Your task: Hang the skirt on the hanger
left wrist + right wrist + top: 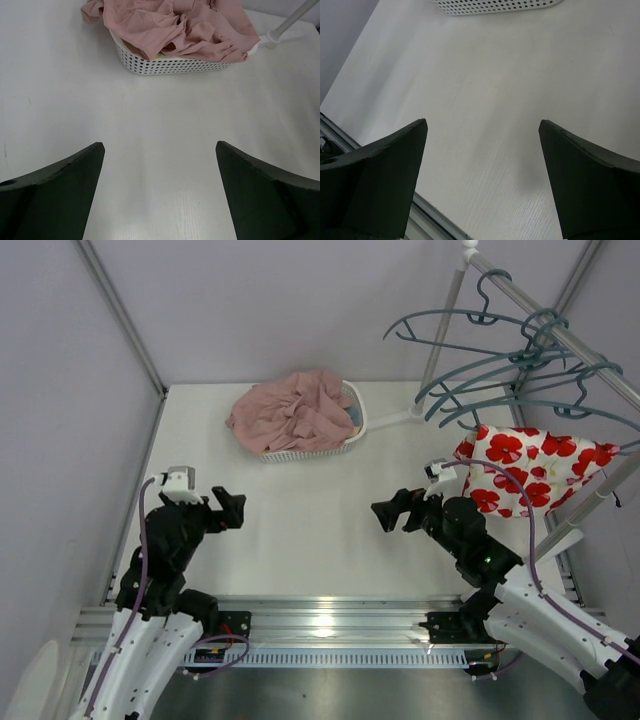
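Note:
The skirt (525, 472), white with red flowers, hangs at the right side under a teal-grey hanger (530, 403), the lowest of several on the rail; how it sits on the hanger's arms is hard to tell. My left gripper (235, 510) is open and empty over the table at the left; in its wrist view (160, 150) only bare table lies between the fingers. My right gripper (385, 512) is open and empty, left of the skirt and apart from it; its wrist view (482, 125) shows bare table between the fingers.
A white perforated basket (355, 430) at the back holds a dusty-pink garment (295, 410); both show in the left wrist view, basket (170, 65) and garment (175, 25). A slanted rail (575, 340) at the back right carries the other hangers (470, 320).

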`<act>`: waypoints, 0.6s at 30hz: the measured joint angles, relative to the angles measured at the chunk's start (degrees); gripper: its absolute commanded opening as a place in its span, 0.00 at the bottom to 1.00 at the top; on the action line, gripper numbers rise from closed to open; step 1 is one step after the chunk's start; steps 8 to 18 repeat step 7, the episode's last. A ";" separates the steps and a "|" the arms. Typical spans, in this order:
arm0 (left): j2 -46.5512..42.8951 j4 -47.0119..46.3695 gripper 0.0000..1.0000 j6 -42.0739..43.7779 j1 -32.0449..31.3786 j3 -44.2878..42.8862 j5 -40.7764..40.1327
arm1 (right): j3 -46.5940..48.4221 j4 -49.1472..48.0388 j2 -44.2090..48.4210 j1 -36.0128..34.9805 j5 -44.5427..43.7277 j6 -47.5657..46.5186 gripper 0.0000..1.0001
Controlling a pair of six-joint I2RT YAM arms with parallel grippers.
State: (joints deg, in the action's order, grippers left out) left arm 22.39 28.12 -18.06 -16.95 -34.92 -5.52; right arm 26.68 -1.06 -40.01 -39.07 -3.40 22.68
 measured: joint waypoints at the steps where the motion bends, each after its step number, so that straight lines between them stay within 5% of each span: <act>1: -0.37 0.00 0.99 -0.02 0.00 0.00 0.11 | 0.04 0.37 0.24 0.00 -0.20 -0.02 0.99; 18: -4.13 -0.09 0.99 -0.26 0.00 0.44 0.20 | 0.85 2.97 0.98 0.00 -0.42 -0.22 0.99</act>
